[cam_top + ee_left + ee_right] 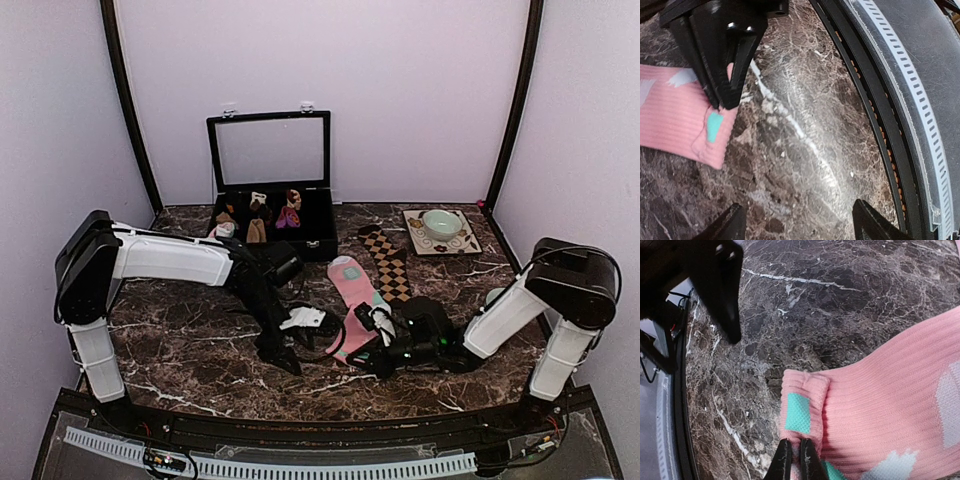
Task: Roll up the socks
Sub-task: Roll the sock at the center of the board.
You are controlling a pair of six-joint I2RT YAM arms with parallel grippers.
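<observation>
My right tool [795,460] is pinched shut on the folded end of the pink sock [880,400], and my left tool [797,207] stands open over the tabletop [805,150].

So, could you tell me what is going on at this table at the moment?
The two arms are working on the pink sock, which lies on the marble table. The right gripper is shut on its near end, which looks turned over once. The left gripper hangs open just beside that end, holding nothing. The brown checked sock lies flat alongside, untouched, so the rolling has barely begun.
</observation>
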